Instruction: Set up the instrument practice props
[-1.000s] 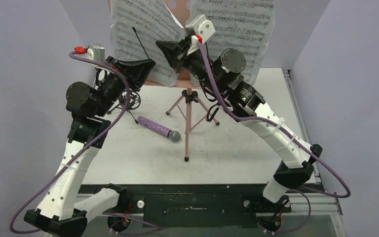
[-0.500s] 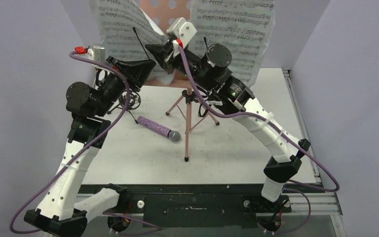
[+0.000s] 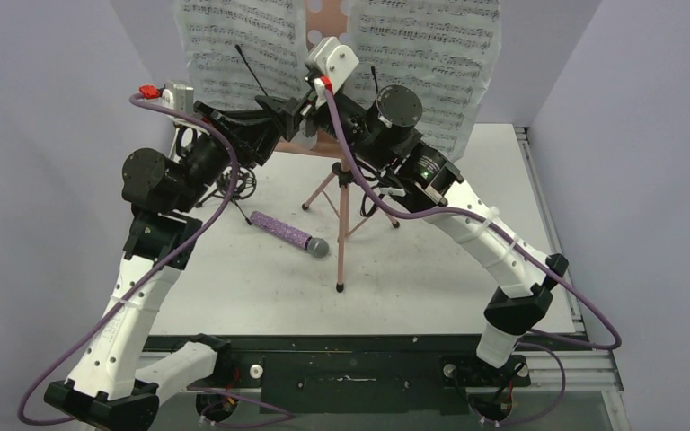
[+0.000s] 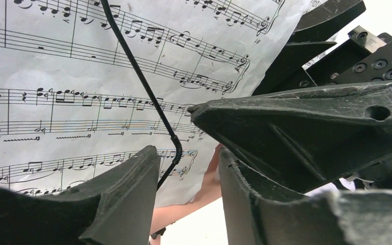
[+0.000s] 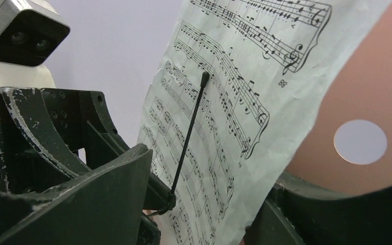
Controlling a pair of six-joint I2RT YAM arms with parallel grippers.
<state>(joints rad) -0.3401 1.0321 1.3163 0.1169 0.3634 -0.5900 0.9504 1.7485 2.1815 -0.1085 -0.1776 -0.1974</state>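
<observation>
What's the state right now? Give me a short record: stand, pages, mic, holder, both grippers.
music stand: pink, upright on its tripod
pages: left page and right page both on the stand's desk; a wire arm crosses the left page
microphone: lying on the table, left of the stand's pole
mic holder: black tripod, partly hidden behind the left arm, no microphone in it
left gripper: open, by the left page's lower corner, holding nothing
right gripper: open, facing the same corner, not clamped on it

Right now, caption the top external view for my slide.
Left claw and right claw poised at the left sheet-music page on the pink stand; purple microphone lies on the table.
</observation>
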